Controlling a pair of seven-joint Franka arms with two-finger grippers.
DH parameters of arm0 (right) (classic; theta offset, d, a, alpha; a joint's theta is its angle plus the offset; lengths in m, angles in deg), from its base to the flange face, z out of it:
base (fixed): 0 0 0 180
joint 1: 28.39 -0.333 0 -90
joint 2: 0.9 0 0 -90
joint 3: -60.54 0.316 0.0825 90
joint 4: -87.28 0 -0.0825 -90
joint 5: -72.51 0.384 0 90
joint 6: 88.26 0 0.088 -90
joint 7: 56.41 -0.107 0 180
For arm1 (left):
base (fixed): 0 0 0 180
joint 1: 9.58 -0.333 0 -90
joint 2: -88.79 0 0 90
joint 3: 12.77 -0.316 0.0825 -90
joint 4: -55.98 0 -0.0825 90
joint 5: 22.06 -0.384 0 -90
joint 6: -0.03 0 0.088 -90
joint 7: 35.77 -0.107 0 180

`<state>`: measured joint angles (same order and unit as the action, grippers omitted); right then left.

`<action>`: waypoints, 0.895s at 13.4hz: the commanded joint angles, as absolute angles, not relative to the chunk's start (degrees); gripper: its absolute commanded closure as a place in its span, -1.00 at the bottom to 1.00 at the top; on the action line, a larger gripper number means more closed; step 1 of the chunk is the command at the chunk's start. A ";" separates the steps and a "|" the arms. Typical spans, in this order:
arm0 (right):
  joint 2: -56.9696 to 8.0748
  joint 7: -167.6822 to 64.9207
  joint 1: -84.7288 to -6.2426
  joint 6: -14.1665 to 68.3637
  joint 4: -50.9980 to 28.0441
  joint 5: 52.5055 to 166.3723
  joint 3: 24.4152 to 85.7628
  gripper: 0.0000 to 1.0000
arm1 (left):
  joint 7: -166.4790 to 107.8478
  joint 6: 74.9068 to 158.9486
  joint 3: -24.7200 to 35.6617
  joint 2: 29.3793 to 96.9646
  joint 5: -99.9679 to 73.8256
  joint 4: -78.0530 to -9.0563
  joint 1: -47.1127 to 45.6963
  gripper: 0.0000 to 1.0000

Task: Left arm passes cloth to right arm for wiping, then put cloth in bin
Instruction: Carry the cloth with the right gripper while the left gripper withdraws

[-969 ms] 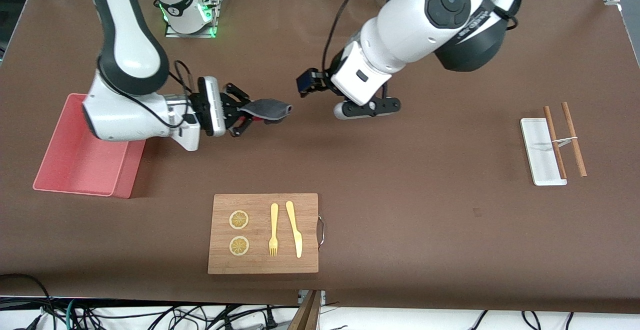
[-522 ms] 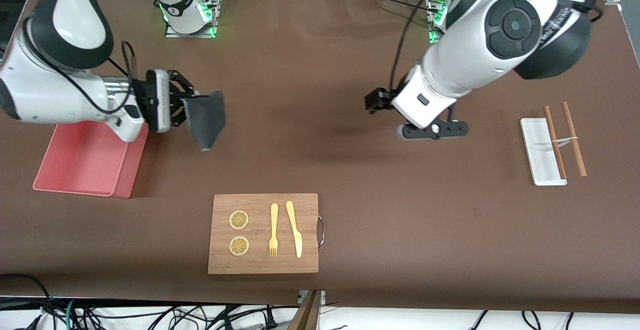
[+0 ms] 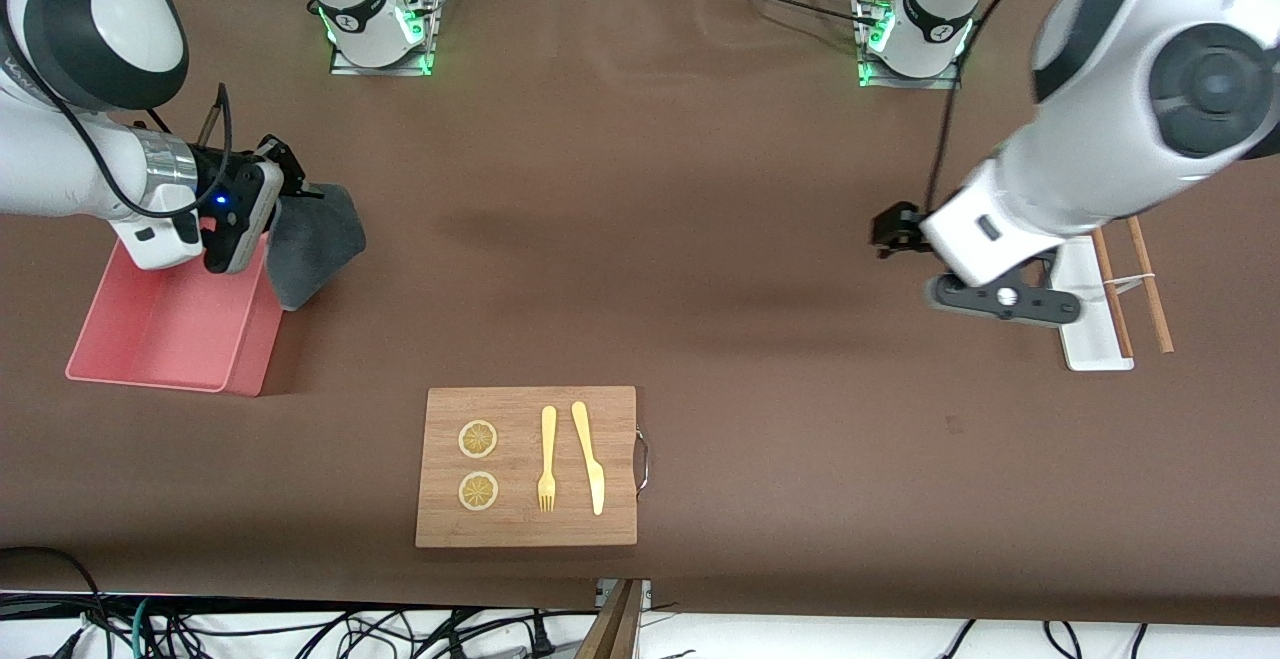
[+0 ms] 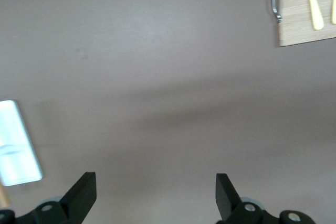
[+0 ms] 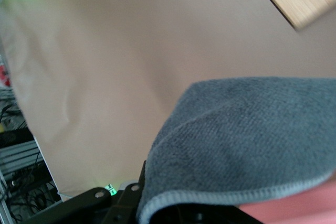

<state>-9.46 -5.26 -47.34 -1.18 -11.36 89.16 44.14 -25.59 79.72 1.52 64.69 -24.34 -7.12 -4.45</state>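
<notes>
Cloth [image 3: 312, 244] hangs from right fingers [image 3: 290, 171] (pinched).

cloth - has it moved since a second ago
Yes. The cloth, clamped in the right gripper, has travelled toward the right arm's end of the table and now hangs at the bin's edge, away from the cutting board.

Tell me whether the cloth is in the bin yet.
Not yet. The cloth hangs from the shut right hand, in the air by the bin's edge nearest the table's middle, not lying inside.
</notes>
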 commanded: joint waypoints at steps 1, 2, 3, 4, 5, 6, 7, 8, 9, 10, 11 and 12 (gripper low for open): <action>-8.01 -17.61 -47.46 -0.98 -12.12 83.16 44.98 1.00 | -33.10 77.47 -3.18 71.46 -26.46 -11.60 -2.99 -1.00; -8.36 -20.78 -47.46 -0.81 -12.12 82.10 45.07 1.00 | -36.00 75.81 -4.14 72.26 -26.37 -11.69 -3.60 -1.00; -8.71 -23.51 -47.46 -0.02 -12.38 80.43 45.50 1.00 | -38.73 75.79 -6.33 73.66 -26.37 -12.91 -3.87 -1.00; -8.80 -27.20 -47.46 0.68 -12.73 79.46 46.12 1.00 | -40.49 77.27 -7.92 75.50 -26.28 -16.58 -3.96 -1.00; -8.89 -31.24 -47.46 1.38 -13.00 79.19 46.21 1.00 | -41.03 80.50 -9.41 77.70 -26.19 -20.53 -4.39 -1.00; -8.81 -34.58 -47.55 1.91 -13.44 78.14 46.47 1.00 | -41.91 84.97 -9.60 80.42 -26.19 -25.27 -5.70 -1.00; -8.81 -38.36 -47.55 2.61 -13.79 76.65 47.43 1.00 | -43.57 89.63 -9.60 83.58 -25.93 -30.97 -6.59 -1.00; -8.81 -43.35 -47.55 3.93 -14.58 75.68 48.05 1.00 | -44.02 93.77 -9.78 86.48 -25.41 -36.60 -7.46 -1.00; -8.89 -48.36 -47.55 5.77 -15.71 75.67 48.14 1.00 | -42.98 95.98 -9.78 89.21 -25.32 -40.05 -7.73 -1.00; -8.98 -50.24 -47.55 8.39 -17.12 75.58 48.15 1.00 | -42.28 96.18 -9.69 90.80 -25.05 -41.65 -7.82 -1.00; -8.98 -50.70 -47.55 10.86 -18.52 75.58 48.15 1.00 | -42.44 96.18 -9.78 91.25 -22.27 -42.36 -8.35 -1.00; -9.07 -50.79 -47.55 13.32 -20.28 75.49 48.15 1.00 | -42.45 95.75 -9.78 91.17 -21.02 -42.28 -9.40 -1.00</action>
<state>-9.73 -48.55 -47.62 9.28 -16.77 76.57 47.90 -41.91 94.19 -9.97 87.07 -23.23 -37.57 -7.97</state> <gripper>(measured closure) 0.969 0.000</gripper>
